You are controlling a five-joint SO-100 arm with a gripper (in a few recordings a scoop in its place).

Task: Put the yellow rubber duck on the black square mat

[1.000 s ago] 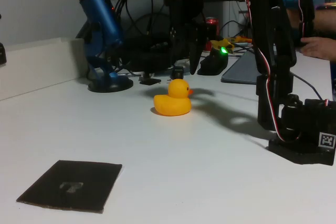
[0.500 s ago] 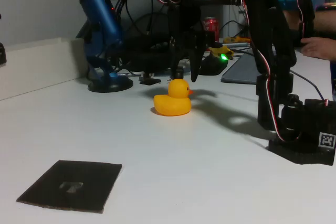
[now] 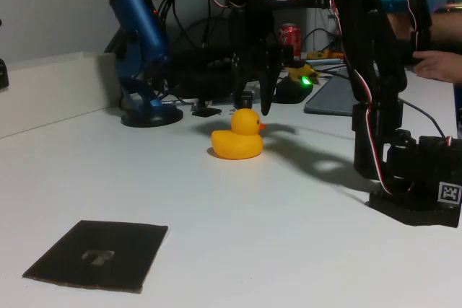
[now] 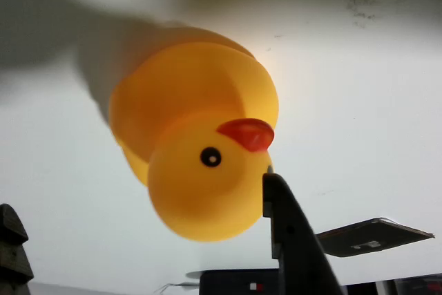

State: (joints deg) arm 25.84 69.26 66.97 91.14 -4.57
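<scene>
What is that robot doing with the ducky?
The black robot arm has its gripper open just behind the yellow rubber duck, ready to grab it. The duck sits on the white table, not lifted yet. The black square mat waits empty, near the front left corner in the fixed view.

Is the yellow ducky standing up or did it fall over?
Standing up. The small glossy yellow rubber duck sits upright on the white table, its round head on top and its orange beak pointing sideways.
</scene>
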